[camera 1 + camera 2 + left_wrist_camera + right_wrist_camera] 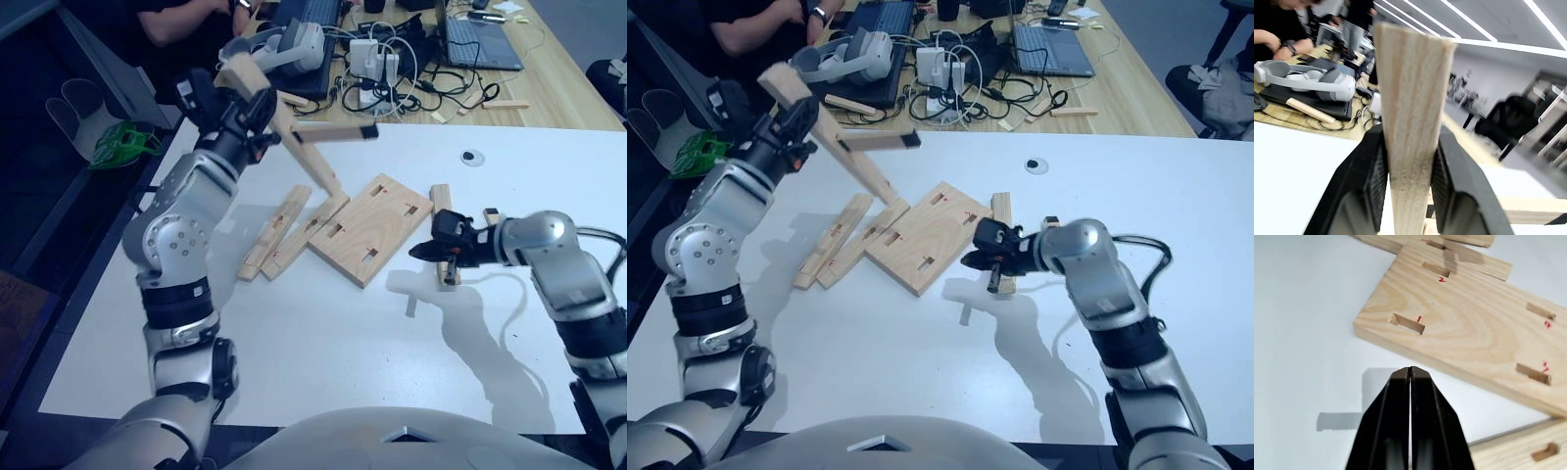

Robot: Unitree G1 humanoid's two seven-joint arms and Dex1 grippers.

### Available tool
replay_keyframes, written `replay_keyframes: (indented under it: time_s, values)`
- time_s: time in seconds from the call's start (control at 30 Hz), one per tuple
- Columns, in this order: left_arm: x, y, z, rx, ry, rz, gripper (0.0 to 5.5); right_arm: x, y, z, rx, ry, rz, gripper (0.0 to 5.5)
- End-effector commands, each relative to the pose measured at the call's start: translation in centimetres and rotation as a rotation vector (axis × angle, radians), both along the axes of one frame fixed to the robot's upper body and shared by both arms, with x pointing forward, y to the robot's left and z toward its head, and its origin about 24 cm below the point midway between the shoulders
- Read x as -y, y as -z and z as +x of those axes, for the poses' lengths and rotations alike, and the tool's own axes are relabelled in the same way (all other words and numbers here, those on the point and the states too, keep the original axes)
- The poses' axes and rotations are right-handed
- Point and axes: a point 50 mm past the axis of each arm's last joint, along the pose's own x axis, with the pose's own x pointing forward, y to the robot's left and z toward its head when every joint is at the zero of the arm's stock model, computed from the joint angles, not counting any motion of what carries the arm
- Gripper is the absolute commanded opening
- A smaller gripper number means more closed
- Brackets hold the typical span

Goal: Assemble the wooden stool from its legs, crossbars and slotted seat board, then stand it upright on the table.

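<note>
The slotted seat board (372, 227) lies flat near the middle of the white table (294, 333), its four slots facing up. Two loose legs (277, 231) lie side by side just beside its left edge, and another leg (442, 201) lies just beside its right edge. The left arm is sharply bent and raised over the table's far left. The left gripper (1410, 147) is clamped on a tilted leg (312, 164) whose lower end is down by the board's far-left corner. A crossbar (338, 132) juts sideways from it. The right arm reaches in from the right with its elbow bent. The right gripper (1410, 374) is pinched together on nothing, low over the table just off the board's near-right edge.
</note>
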Motion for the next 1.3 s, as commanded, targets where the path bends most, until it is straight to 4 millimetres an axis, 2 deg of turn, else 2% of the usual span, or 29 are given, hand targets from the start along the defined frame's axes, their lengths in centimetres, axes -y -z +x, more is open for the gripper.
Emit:
replay_keyframes:
  time_s: [0.03, 0.23, 0.57, 0.9, 1.1, 1.23, 1.3]
  values:
    - [-0.2, 0.4, -1.0, -0.022, 0.105, 0.062, 1.02, 1.3, -0.3, -1.8, -0.018, 0.076, 0.015, 0.0]
    - [0.2, 0.8, -1.8, -0.051, 0.169, 0.065, 1.02, 1.0, 0.1, -2.0, -0.007, 0.132, 0.033, 0.0]
    - [0.9, 1.9, -1.2, -0.048, 0.148, 0.124, 1.02, 0.7, -0.1, -1.6, 0.014, 0.141, 0.053, 0.0]
    - [1.7, 3.0, -1.9, -0.084, 0.198, 0.118, 1.02, 0.3, -0.1, -1.5, 0.026, 0.146, 0.067, 0.0]
    - [1.9, 3.2, -2.0, -0.067, 0.181, 0.198, 1.02, 0.3, -0.1, -1.4, 0.037, 0.15, 0.076, 0.0]
    - [2.3, 3.0, -2.4, -0.021, 0.147, 0.242, 1.02, 0.2, -0.5, -1.1, 0.066, 0.193, 0.146, 0.0]
    - [2.5, 2.9, -2.6, 0.016, 0.126, 0.252, 1.02, 0.2, -1.2, -0.6, 0.07, 0.247, 0.24, 0.0]
